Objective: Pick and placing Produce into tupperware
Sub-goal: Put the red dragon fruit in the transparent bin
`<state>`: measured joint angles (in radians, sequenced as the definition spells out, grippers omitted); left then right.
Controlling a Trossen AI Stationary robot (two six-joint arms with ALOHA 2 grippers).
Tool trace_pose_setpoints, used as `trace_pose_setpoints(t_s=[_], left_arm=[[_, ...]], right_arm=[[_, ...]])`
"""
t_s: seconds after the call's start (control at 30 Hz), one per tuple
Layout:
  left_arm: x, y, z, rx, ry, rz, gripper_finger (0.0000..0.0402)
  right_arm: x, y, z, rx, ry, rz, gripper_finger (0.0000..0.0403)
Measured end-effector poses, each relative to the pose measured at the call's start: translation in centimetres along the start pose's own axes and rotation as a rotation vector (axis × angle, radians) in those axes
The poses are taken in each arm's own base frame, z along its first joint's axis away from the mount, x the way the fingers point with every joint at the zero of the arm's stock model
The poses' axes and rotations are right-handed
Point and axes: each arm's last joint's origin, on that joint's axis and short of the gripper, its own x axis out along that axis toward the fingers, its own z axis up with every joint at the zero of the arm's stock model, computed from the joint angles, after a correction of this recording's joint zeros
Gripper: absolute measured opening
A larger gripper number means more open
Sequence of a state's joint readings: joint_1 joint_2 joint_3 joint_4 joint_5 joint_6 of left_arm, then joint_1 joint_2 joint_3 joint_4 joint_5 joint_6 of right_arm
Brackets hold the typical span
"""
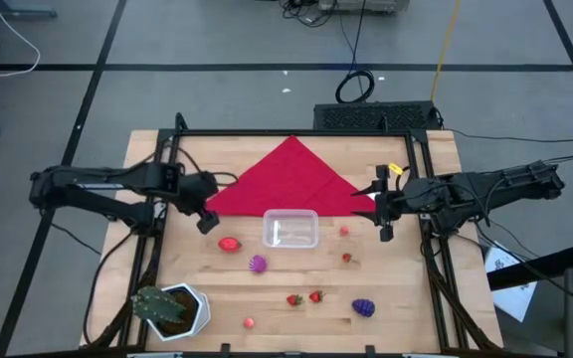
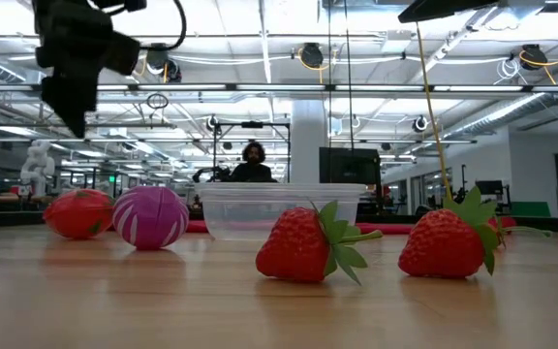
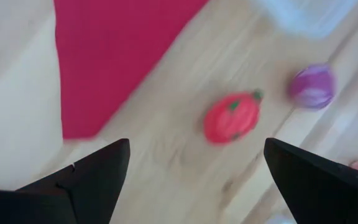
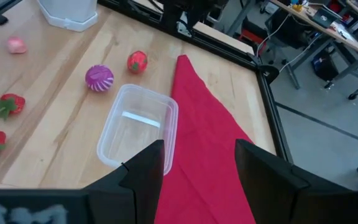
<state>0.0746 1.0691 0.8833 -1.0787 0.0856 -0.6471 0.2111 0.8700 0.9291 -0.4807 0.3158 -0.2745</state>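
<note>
— Nothing sits in either of my grippers yet. My left gripper (image 1: 207, 219) hangs spread wide over the wood with nothing between its fingers, and the red strawberry (image 3: 232, 117) lies just ahead of it, a little beyond the fingertips.

— And your right?

— My right gripper (image 1: 381, 211) hovers at the far side of the red cloth (image 1: 291, 174), part-way apart and holding nothing. The tupperware (image 4: 138, 129) lies just ahead of its fingers, touching the cloth's edge and bare inside as far as I can see.

— How will that strawberry handle?

— I judge it light, hard and smooth, a moulded toy, so it should not crush but may squirt out of a skewed pinch. I would come straight down and close across its plump middle, away from the green cap.

— What else is near?

— A purple ball (image 3: 312, 87) rests just past the strawberry, towards the tub. Farther from my left gripper lie a pair of leafy strawberries (image 1: 304, 297), a grape bunch (image 1: 363, 307) and a potted plant (image 1: 170, 308). The tub looks thin and light, so I would drop fruit in gently rather than nudge its rim.
</note>
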Motion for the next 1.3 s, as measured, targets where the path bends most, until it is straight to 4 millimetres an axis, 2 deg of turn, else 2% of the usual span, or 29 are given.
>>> trace_pose_setpoints(t_s=[0.1, 0.27, 0.43, 0.67, 0.97, 1.3], left_arm=[[0.7, -0.5, -0.2, 0.012, 0.040, 0.028, 0.0379], [1.6, -2.2, -0.2, 0.202, -0.019, 0.051, 0.0379], [2.7, -3.6, -0.6, 0.377, 0.007, 0.052, 0.0379], [3.5, -4.8, -1.4, 0.445, 0.035, 0.051, 0.0379], [4.3, -6.7, -1.7, 0.626, -0.082, 0.071, 0.0379], [6.2, -7.2, -1.7, 0.651, -0.050, 0.120, 0.0379]], right_arm=[[0.0, 0.0, 0.0, 0.000, 0.000, -0.001, 0.0187], [0.0, 0.0, 0.0, 0.000, 0.001, -0.001, 0.0187], [0.0, 0.0, 0.0, 0.000, 0.001, -0.001, 0.0187], [0.0, 0.0, 0.0, 0.000, 0.002, -0.001, 0.0187], [0.0, 0.0, 0.0, -0.001, 0.003, -0.001, 0.0187], [0.0, 0.0, -0.1, 0.025, 0.004, -0.001, 0.0187]])
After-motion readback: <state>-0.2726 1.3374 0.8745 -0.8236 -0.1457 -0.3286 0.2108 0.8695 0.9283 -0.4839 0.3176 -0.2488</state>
